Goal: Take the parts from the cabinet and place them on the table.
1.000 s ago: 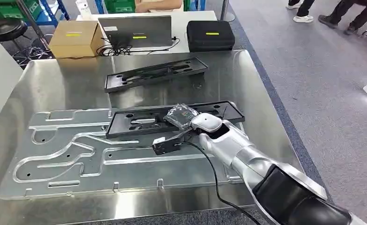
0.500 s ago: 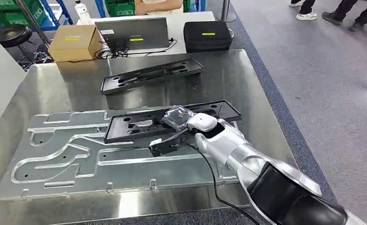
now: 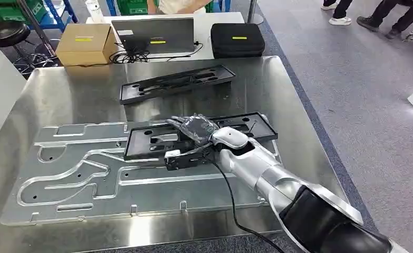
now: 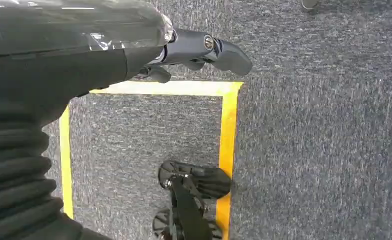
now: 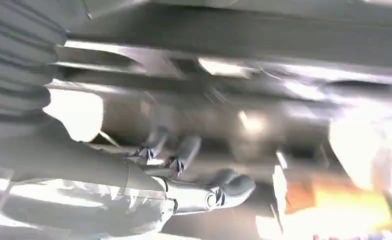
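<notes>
**Two black trays on the steel table, right hand spread above the nearer one**

Two black trays are seen in the head view on the shiny steel table (image 3: 299,121). The far tray (image 3: 176,83) lies flat toward the back of the table, well apart from the robot's arm. The near tray (image 3: 151,141) rests at a slight slant across the large grey metal plate (image 3: 77,179), which covers much of the table's front half.

The right hand (image 3: 193,126) is stretched out over the middle of the near tray, its fingers (image 3: 176,122) spread apart and nothing held in them; whether the tray is touched cannot be told. In the right wrist view the same hand (image 5: 183,187) is blurred, with the fingers extended.

The left hand (image 4: 193,50) is shown in the left wrist view hanging over grey carpet (image 4: 314,150) marked with yellow tape (image 4: 227,125); nothing is seen in it, but how far its fingers are parted cannot be told.

Behind the table, a cardboard box (image 3: 84,44), a laptop (image 3: 154,34) and a black case (image 3: 237,39) are set in a row.
</notes>
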